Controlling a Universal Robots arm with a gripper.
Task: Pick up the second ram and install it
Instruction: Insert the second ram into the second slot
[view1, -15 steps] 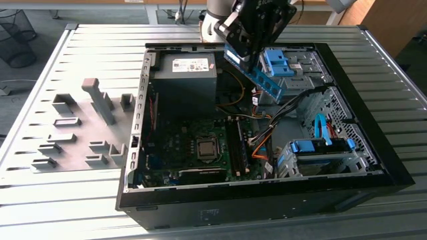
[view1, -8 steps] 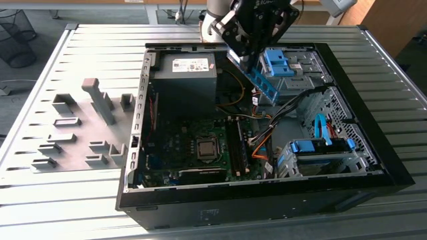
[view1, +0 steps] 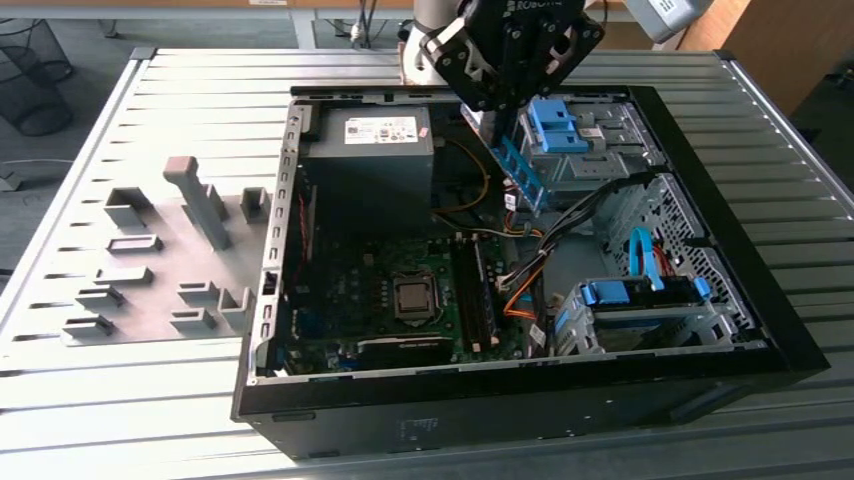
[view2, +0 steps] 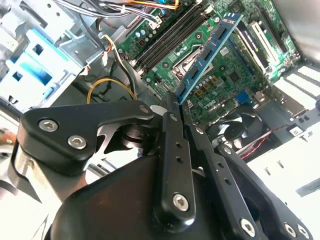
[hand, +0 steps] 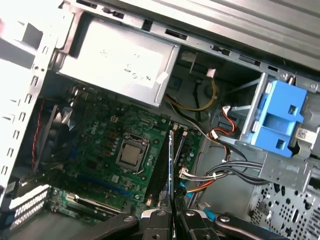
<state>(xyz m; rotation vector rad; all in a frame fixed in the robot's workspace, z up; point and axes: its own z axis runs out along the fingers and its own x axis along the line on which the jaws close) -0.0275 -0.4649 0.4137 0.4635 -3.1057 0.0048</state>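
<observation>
The gripper (view2: 176, 102) pinches one thin, flat stick, the second ram (view2: 207, 55), between two black bolted fingers (view2: 171, 125), above the green motherboard (hand: 100, 145) inside the open black case (view1: 534, 400); the second wrist view shows its bluish face with dark chips; in the first wrist view it stands edge-on.

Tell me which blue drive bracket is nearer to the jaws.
The upper blue bracket in the exterior view, right beside the jaws; the lower blue bracket lies well apart.
</observation>
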